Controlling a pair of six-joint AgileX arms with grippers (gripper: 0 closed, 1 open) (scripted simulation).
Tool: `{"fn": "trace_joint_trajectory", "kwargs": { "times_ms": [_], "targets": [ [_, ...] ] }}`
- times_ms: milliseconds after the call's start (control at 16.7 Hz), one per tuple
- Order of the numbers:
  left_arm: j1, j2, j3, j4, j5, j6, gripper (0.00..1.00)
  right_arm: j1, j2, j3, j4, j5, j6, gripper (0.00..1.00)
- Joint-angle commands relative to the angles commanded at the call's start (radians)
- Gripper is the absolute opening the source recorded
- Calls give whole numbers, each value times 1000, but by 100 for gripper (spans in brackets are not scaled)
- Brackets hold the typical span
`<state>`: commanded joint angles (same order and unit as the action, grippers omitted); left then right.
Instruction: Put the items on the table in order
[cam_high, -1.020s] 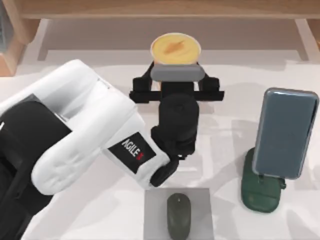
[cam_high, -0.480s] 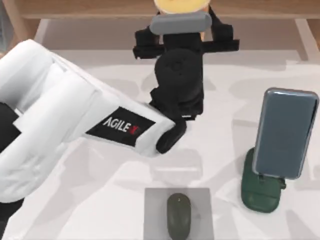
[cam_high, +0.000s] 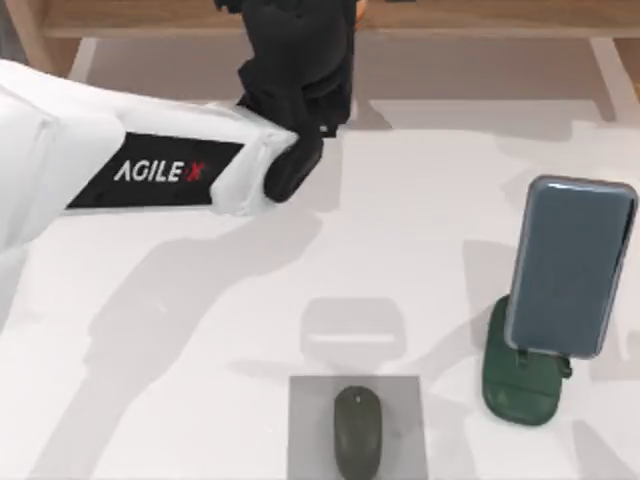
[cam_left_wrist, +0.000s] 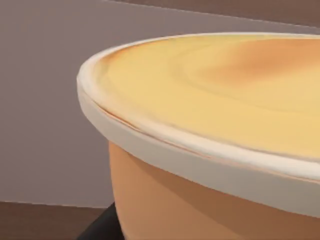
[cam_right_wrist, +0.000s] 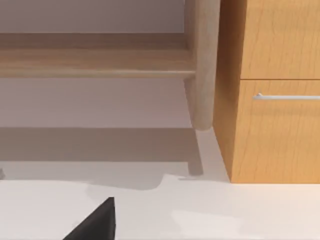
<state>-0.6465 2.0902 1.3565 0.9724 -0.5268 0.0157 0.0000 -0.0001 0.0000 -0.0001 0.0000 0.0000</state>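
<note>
My left arm (cam_high: 160, 170) stretches to the back of the table (cam_high: 200, 330), its black wrist (cam_high: 295, 50) at the wooden shelf (cam_high: 480, 15). The left gripper is shut on the orange drink cup (cam_left_wrist: 210, 125), whose yellow lid and pale rim loom close in the left wrist view, with a dark finger (cam_left_wrist: 97, 229) against its side. The olive-grey mouse (cam_high: 357, 432) lies on a grey square pad (cam_high: 310, 440) at the front. At the right the blue-grey phone (cam_high: 572, 265) leans upright in a dark green stand (cam_high: 520, 390).
The light wooden shelf runs along the back edge. The right wrist view looks at the shelf's round post (cam_right_wrist: 202, 65) and a wooden cabinet (cam_right_wrist: 275, 125) with a metal drawer handle (cam_right_wrist: 285, 96). White tabletop lies bare between arm, pad and phone.
The left arm has carried the cup from the table's back middle away to the shelf at the upper edge. Mouse, pad, phone and stand have stayed put.
</note>
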Motion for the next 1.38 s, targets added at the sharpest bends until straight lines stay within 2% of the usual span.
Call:
{"fn": "trace_joint_trajectory", "kwargs": {
  "times_ms": [480, 780, 1200, 1380],
  "targets": [
    [191, -22, 88, -252, 133, -2, 0, 0, 0, 0, 0, 0, 0, 100],
    [241, -9, 109, -334, 175, -6, 0, 0, 0, 0, 0, 0, 0, 100],
    [238, -11, 107, -338, 174, -3, 0, 0, 0, 0, 0, 0, 0, 100],
    [260, -31, 106, -325, 111, 27, 0, 0, 0, 0, 0, 0, 0, 100]
  ]
}}
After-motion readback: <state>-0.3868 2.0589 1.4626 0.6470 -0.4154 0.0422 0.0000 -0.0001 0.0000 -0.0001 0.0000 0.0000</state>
